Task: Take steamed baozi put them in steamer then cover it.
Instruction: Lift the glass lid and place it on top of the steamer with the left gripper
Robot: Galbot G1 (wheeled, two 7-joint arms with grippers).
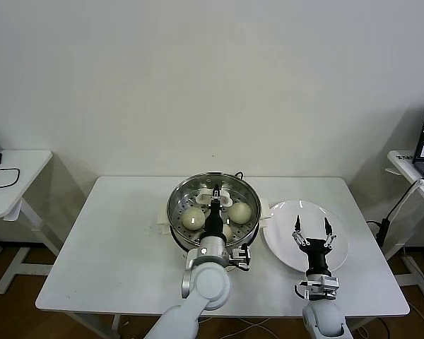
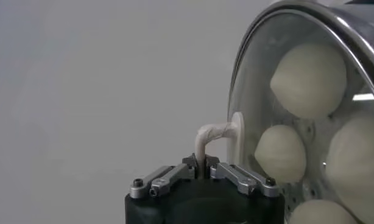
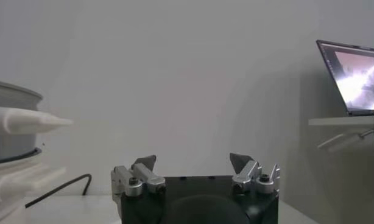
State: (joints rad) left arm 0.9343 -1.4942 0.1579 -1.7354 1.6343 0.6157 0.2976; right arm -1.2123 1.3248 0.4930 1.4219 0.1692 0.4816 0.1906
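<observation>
Clamping the glass lid's [image 2: 278, 109] cream handle [image 2: 214, 134], the left pincer [image 1: 215, 192] held it over the steamer [image 1: 180, 194], where smooth cream-white baozi [image 1: 193, 217] sat on the perforated tray, one half hidden. The right pincer [image 1: 311, 229] gaped, released, above the white plate [image 1: 283, 212] on the surface [image 1: 113, 240].

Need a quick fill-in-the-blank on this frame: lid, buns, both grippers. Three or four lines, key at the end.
1. The left gripper is shut on the glass lid's cream ____.
2. Through the lid, ____ baozi show inside the steamer.
3. The right gripper hovers with jaws ____ over the white plate.
4. That plate holds ____ baozi.

Missing words: handle; four; open; no
</observation>
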